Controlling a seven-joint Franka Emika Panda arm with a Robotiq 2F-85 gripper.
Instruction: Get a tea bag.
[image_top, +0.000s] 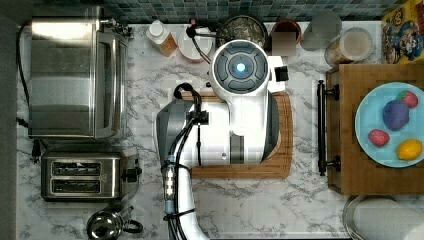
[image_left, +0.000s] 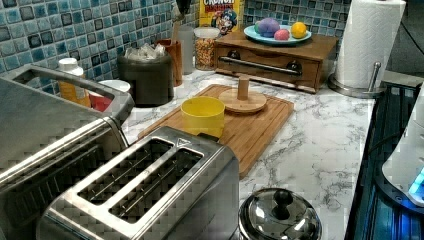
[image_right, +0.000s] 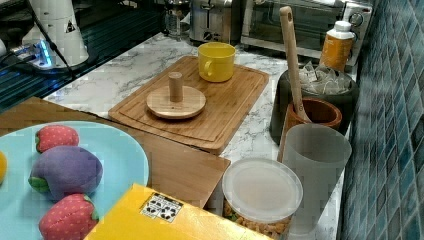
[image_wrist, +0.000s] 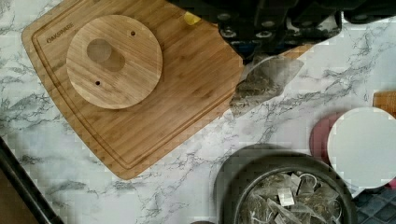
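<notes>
In the wrist view my gripper (image_wrist: 261, 46) is shut on a tea bag (image_wrist: 264, 81), a translucent grey-beige sachet that hangs from the dark fingers over the marble beside the cutting board's corner. Just beyond it stands an open dark canister (image_wrist: 233, 186) with several more tea bags (image_wrist: 285, 200) piled inside. The same canister (image_left: 146, 77) appears at the back of the counter in the left view and beside the tiled wall in the right view (image_right: 280, 107). In the top view the white arm (image_top: 240, 100) hangs over the cutting board.
A round wooden lid with a knob (image_right: 176, 101) and a yellow cup (image_right: 216, 61) stand on the bamboo cutting board (image_right: 235, 110). A white-lidded red bowl (image_wrist: 364, 147) sits beside the canister. A toaster (image_left: 150, 190), toaster oven (image_top: 70, 75) and kettle (image_left: 279, 217) line one end; a wooden stand with a fruit plate (image_top: 390, 125) the other.
</notes>
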